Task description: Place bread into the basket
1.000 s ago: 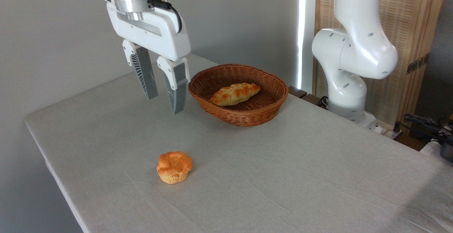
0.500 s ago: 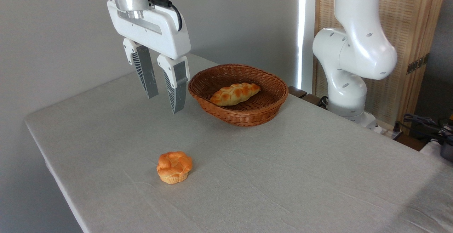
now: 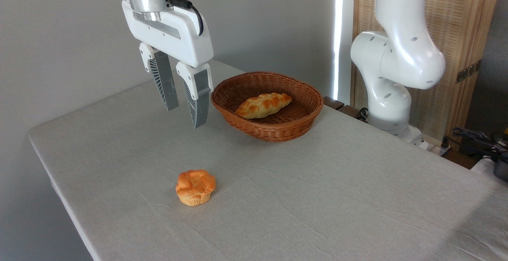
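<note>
Table: grey cloth-covered surface, lightly creased, carrying every loose item in the scene.
Bun: small round muffin-shaped bun, orange-brown, standing alone on the cloth at about 7 o'clock from the basket and well apart from it; nothing touches it.
My base column: white jointed body at about 3 o'clock from the basket, rising past the top edge of the view.
Slatted wooden panel: stands behind my base column, at the far right.
Cables: dark bundle off the table's right edge, at about 4 o'clock from the basket.
Obstructions: none between my fingertips and the basket rim; only open cloth lies beneath me.
Basket: shallow oval of reddish-brown wicker, resting on the far half of the table.
Bread: long braided loaf, golden with browned patches, lying inside the basket on its floor, long axis running from about 8 o'clock to 2 o'clock; it sits clear of me.
My gripper: hangs above the cloth at 9 o'clock from the basket, just beside its left rim without touching it.
My fingers: grey ribbed pads pointing down, spread fully open.
Contents of my grasp: nothing; the gap between the pads shows only background.
</note>
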Available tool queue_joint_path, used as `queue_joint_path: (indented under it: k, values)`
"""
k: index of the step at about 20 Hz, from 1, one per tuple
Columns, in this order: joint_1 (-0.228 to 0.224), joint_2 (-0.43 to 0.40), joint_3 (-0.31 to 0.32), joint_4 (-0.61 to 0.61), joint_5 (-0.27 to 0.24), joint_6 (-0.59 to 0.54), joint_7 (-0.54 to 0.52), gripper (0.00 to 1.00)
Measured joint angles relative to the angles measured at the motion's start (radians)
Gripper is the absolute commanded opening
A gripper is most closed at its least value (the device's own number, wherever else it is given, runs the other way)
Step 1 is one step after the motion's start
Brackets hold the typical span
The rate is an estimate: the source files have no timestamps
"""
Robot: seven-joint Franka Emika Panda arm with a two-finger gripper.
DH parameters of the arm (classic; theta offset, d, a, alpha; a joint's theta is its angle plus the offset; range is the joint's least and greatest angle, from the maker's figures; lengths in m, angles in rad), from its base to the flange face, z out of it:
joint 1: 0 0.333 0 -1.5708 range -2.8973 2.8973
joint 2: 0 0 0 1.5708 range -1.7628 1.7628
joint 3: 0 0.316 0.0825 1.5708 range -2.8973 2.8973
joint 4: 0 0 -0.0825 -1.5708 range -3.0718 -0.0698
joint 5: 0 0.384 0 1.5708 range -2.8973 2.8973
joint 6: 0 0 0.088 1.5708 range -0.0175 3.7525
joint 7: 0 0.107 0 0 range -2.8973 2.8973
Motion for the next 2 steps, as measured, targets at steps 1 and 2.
queue_joint_path:
  k: [1, 2]
  values:
    - [-0.001, 0.0, 0.0, 0.0, 0.018, 0.0, 0.0, 1.0]
    - [-0.004, 0.0, -0.001, 0.0, 0.032, 0.0, 0.0, 1.0]
